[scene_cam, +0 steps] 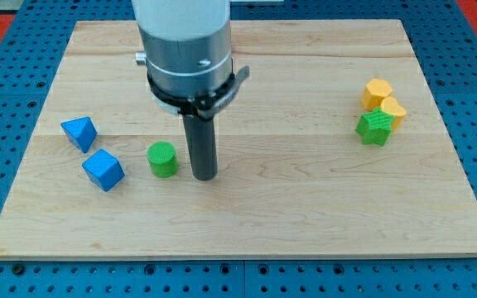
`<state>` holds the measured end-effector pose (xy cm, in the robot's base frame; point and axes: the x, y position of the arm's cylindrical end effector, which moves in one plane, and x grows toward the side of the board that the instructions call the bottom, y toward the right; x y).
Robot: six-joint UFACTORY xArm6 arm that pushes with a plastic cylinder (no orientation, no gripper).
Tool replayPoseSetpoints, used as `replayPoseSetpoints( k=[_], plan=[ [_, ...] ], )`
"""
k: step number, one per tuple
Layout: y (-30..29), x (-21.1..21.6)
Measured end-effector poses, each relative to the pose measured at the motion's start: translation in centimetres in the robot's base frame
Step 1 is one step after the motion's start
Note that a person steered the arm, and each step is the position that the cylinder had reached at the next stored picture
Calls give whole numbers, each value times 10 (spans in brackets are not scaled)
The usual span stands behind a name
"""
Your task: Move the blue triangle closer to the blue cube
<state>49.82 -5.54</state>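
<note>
My tip rests on the wooden worktop a little left of the view's centre, at the lower end of a straight dark rod that hangs from the arm's broad grey cylinder near the view's top. There are no jaws on this arm, only the rod, so nothing is being gripped. Just to the view's left of my tip stands a green cylinder, close beside the rod but with a narrow strip of wood showing between them. Farther to the view's left sits the blue cube, near the green cylinder and slightly lower in the view. The blue triangle lies just above and to the left of the blue cube; the two are very near one another, with only a thin gap between their closest corners, and both are near the worktop's left edge. My tip is well apart from both blue blocks, with the green cylinder lying between it and them. Far off at the view's right is a tight cluster: a yellow block at the top, a second yellow block just below and to its right, and a green star-like block touching them at the lower left. The worktop sits on a blue perforated base.
</note>
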Motion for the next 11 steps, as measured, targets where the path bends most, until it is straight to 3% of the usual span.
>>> replayPoseSetpoints(
  k=[2, 4, 6, 8, 10, 11],
  plan=[
    [-75, -6],
    [-89, -79],
    [-185, -104],
    [-167, -59],
    [-136, -57],
    [-164, -120]
  ],
)
